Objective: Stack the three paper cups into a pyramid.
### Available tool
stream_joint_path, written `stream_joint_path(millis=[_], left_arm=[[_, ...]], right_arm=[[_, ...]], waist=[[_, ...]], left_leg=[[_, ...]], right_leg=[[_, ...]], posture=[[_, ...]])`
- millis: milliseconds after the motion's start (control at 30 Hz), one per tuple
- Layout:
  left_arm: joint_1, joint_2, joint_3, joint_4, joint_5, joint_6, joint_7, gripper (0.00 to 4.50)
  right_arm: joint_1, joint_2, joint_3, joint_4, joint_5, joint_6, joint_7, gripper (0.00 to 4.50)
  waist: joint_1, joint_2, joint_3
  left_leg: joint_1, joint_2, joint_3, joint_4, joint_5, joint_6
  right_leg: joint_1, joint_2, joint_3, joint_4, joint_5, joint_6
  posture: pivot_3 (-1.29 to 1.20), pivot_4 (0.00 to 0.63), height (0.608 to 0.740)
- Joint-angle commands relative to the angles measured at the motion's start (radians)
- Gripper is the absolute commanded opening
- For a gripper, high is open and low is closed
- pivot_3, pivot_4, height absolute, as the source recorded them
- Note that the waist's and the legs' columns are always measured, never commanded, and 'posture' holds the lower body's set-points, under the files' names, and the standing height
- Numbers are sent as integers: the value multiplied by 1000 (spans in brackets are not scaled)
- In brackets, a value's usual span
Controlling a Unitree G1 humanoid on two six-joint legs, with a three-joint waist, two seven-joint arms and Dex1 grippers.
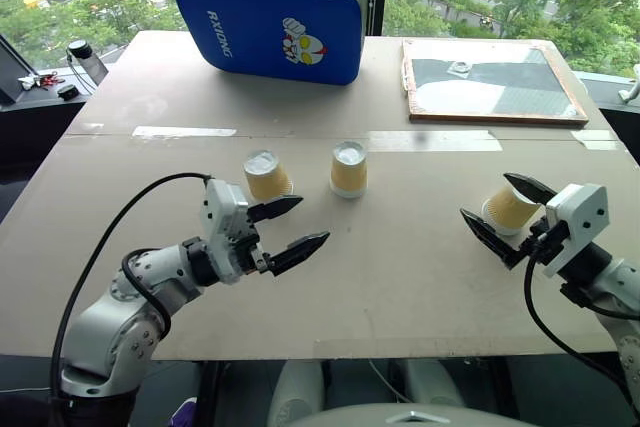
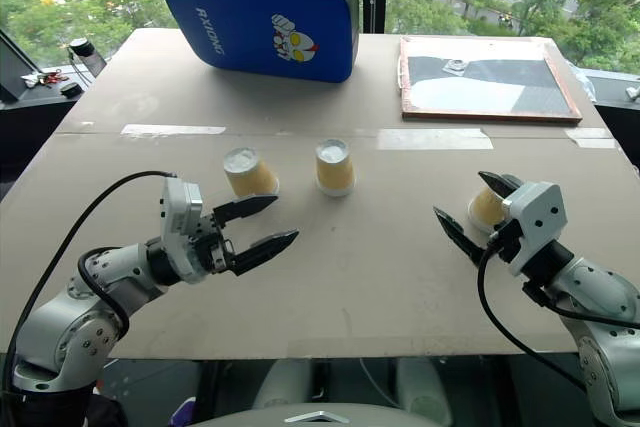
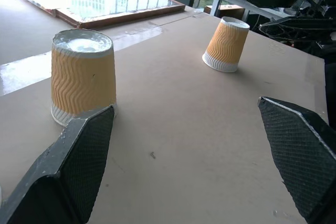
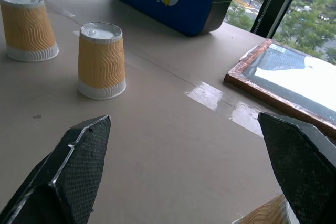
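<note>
Three small tapered yellow-tan paper cups, upside down and unstacked on the beige tabletop (image 1: 400, 277).
Left cup (image 1: 267, 176) near the empty, wide-open left end effector (image 1: 290, 226); middle cup (image 1: 349, 169) just beside it; right cup (image 1: 510, 209) below the spread fingers of the right end effector (image 1: 505, 210), ungripped.

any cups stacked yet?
No: all three paper cups stand apart, upside down on the table, none resting on another.

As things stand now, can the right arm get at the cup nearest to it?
Probably yes. The right gripper has its fingers open with that cup standing below them, and nothing blocks it.
</note>
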Motion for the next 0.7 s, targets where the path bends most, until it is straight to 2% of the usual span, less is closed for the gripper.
stream_joint_path(millis=[33,233,467,667,700], left_arm=[[22,7,16,-49,-6,-39,-28,4500],[46,4,19,-45,-9,-97,-87,4500],[75,12,32,-47,-22,-104,-109,4500],[101,18,46,-49,-30,-108,-118,4500],[104,17,48,-50,-30,-109,-119,4500]], right_arm=[[-37,-20,-67,36,-23,23,-52,4438],[-109,-34,-89,148,-86,107,-146,4438],[-133,2,-90,166,-31,222,-167,4438],[-157,30,-77,196,-14,251,-170,4438],[-161,32,-75,204,-15,249,-168,3920]], waist=[[1,0,0],[1,0,0],[0,0,0],[-1,0,0],[-1,1,0]], left_leg=[[0,0,0,0,0,0],[0,0,2,0,0,0],[0,0,1,0,0,0],[0,0,1,0,0,0],[0,0,1,0,0,0]], right_leg=[[0,0,0,0,0,0],[0,0,-1,0,0,0],[0,0,0,0,0,0],[0,0,0,0,0,0],[0,0,-1,0,0,0]], posture=[[0,150,740],[0,150,740],[0,150,740],[0,150,740],[0,150,740]])
